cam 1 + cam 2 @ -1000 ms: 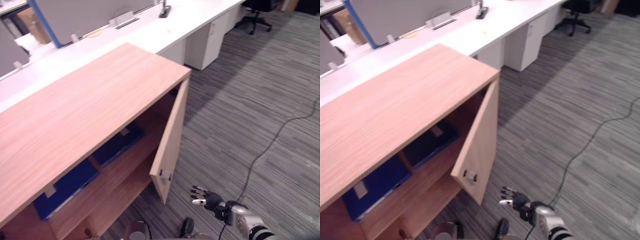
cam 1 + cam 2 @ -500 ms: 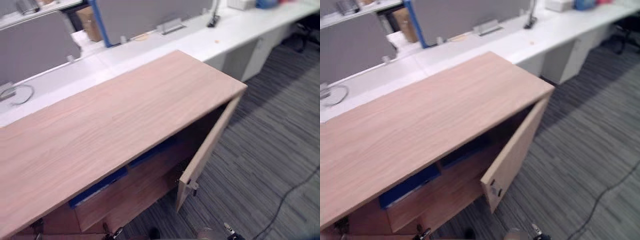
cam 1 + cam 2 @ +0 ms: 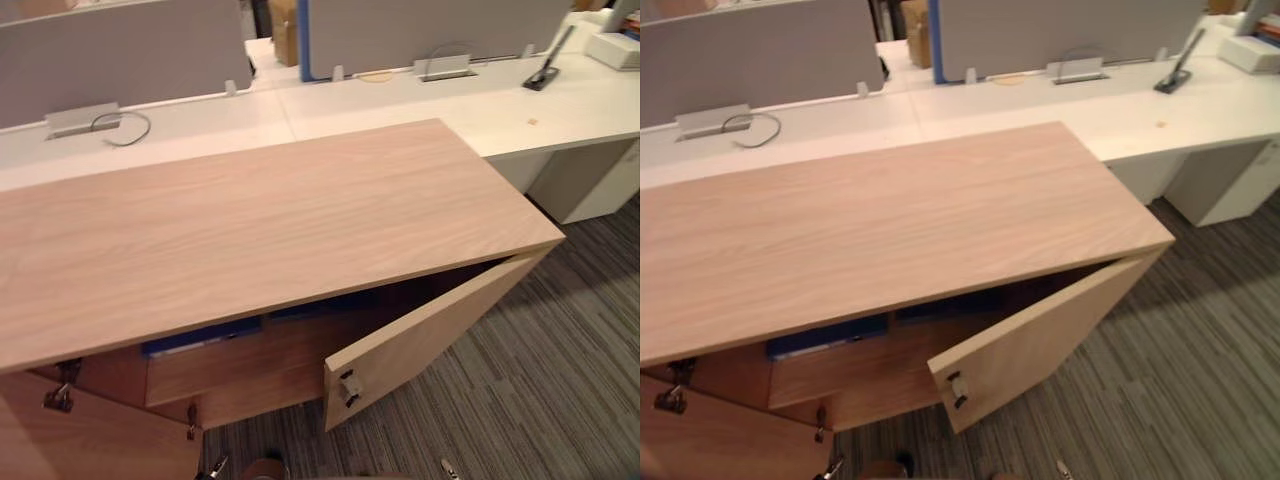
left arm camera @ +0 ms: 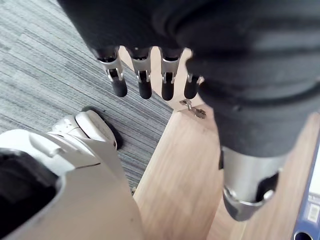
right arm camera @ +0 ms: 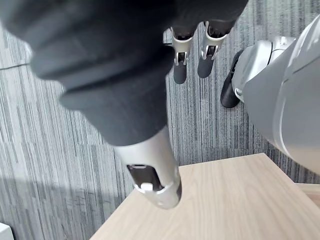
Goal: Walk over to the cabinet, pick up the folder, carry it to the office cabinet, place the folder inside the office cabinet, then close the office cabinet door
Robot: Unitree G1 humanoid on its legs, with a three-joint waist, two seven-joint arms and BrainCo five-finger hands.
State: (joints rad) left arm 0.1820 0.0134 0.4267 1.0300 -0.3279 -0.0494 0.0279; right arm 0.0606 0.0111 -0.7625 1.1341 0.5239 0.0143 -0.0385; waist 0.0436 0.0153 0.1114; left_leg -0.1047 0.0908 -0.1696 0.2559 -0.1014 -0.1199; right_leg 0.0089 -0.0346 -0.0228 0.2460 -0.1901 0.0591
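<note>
Robot squared up to wood cabinet point(image 3: 260, 230), right door point(image 3: 430, 345) half open.
Head cam swung round in last sec to face the front; right door swung further toward closed. Blue folder point(image 3: 195, 338) lies on shelf inside. Left hand point(image 4: 142, 77) & right hand point(image 5: 181, 60) hang low, fingers straight, empty. Prob. only door-closing left.
</note>
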